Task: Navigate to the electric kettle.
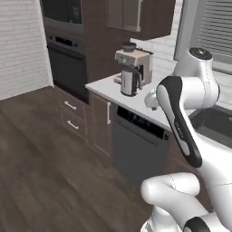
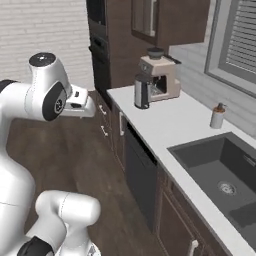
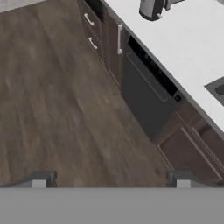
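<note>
The electric kettle (image 1: 130, 81) (image 2: 142, 91) is an upright brushed-steel cylinder with a dark lid, standing near the left end of the white counter (image 1: 103, 84) (image 2: 165, 125), just in front of the espresso machine. In the hand view only the electric kettle's lower part (image 3: 151, 8) shows, at the top edge. My gripper (image 3: 112, 179) hangs over the wooden floor, well short of the counter. It is open, its fingertips (image 3: 42, 178) stand far apart and nothing is between them.
A beige-and-steel espresso machine (image 1: 134, 59) (image 2: 161, 74) stands behind the kettle. A dark dishwasher (image 1: 136, 145) (image 3: 148, 89) sits under the counter, with drawers (image 1: 70, 115) to its left. A wall oven (image 1: 65, 54) is beyond. A soap bottle (image 2: 217, 116) and sink (image 2: 220, 170) lie to the right.
</note>
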Robot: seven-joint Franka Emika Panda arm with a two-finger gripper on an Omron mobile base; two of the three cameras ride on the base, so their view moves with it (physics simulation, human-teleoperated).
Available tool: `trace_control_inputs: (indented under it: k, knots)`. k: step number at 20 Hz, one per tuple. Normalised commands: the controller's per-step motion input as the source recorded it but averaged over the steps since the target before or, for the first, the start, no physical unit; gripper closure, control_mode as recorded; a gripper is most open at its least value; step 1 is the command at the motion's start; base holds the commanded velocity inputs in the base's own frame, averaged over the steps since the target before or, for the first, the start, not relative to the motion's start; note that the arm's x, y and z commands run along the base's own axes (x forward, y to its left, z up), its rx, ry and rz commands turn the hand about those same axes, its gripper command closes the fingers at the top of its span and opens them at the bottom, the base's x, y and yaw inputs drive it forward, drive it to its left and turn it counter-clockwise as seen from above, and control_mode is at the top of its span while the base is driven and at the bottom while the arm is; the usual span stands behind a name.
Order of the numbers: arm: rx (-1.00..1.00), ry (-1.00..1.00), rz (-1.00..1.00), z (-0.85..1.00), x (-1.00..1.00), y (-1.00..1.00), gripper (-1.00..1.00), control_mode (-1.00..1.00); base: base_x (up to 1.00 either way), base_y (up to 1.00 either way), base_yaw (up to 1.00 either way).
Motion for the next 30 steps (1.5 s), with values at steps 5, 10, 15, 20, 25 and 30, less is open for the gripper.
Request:
trace_control_inputs:
  k: [5,10,15,20,25,30]
  knots:
    - [0.0,0.0,0.0,0.0,0.0,0.0,-1.0,1.0,1.0,0.55,-0.38]
    - [0.0,0.0,0.0,0.0,0.0,0.0,-1.0,1.0,1.0,0.49,-0.44]
    - [0.0,0.0,0.0,0.0,0.0,0.0,-1.0,1.0,1.0,0.52,-0.58]
    - [0.0,0.0,0.0,0.0,0.0,0.0,-1.0,1.0,1.0,0.58,-0.53]
    - [0.0,0.0,0.0,0.0,0.0,0.0,-1.0,1.0,1.0,0.62,-0.49]
    - [0.0,0.0,0.0,0.0,0.0,0.0,-1.0,1.0,1.0,0.3,-0.47]
